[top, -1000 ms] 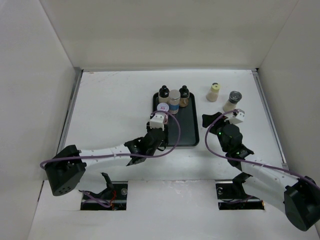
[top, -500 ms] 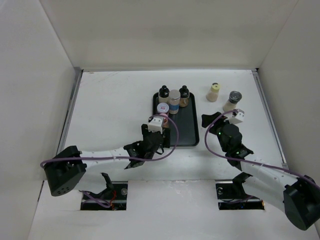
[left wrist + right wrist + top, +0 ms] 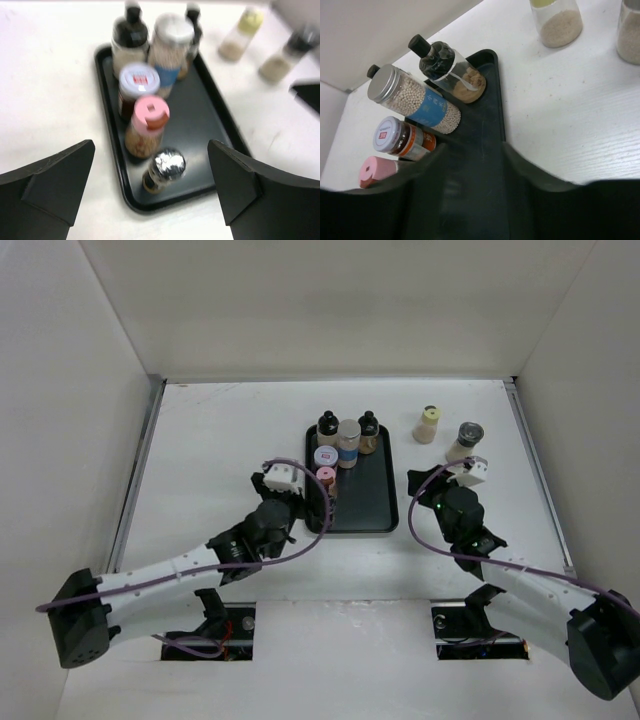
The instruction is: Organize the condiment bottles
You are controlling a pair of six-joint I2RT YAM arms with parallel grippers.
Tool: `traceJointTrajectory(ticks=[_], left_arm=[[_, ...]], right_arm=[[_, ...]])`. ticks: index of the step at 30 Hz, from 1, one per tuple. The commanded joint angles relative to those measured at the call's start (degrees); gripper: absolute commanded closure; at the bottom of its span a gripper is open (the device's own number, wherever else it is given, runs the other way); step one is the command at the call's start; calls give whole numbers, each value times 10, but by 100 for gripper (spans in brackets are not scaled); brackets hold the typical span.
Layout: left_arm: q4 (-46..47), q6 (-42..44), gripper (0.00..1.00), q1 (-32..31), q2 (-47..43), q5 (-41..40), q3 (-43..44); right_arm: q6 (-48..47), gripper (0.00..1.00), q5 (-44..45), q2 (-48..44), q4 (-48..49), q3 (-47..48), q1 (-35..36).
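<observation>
Several condiment bottles stand along the left side of the black tray [image 3: 210, 125]. At the back are two black-capped bottles [image 3: 130, 40] [image 3: 194, 30] and a silver-capped, blue-labelled jar [image 3: 170, 47]. Nearer come a white-lidded jar [image 3: 139, 87], a pink-capped bottle [image 3: 147, 127] and a small silver-capped bottle [image 3: 162, 170]. My left gripper [image 3: 151, 145] is wide open just short of the tray's near left corner and holds nothing. A cream bottle [image 3: 428, 424] and a grey-capped bottle [image 3: 465, 440] stand on the table right of the tray. My right gripper [image 3: 420, 478] hovers by the tray's right rim, its jaws narrowly apart around nothing.
White walls enclose the table [image 3: 220, 440] on the left, back and right. The right half of the tray floor [image 3: 368, 490] is bare. Purple cables loop over both wrists.
My left gripper went from partly open to wide open and pulled back left from the tray, uncovering the pink-capped bottle. The right jaws have narrowed; that arm barely moved.
</observation>
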Motion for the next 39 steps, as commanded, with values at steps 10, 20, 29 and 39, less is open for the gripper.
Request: traceJointTrajectory(ticks=[10,20,29,39], left_arm=[[98,-74,0,193,-78,8,-108],[182,-161,0,270,-51,117,-190],[209,-173,0,271,-26,135,-200],[225,-185,0,279,17,159,-196]], right_arm=[[-46,73,11,86,-79,142,-22],[-143,19,64,295,-219,395,-108],[-169,14,74,467,-302,571,-162],[-178,24,28,560,-303,638,-186]])
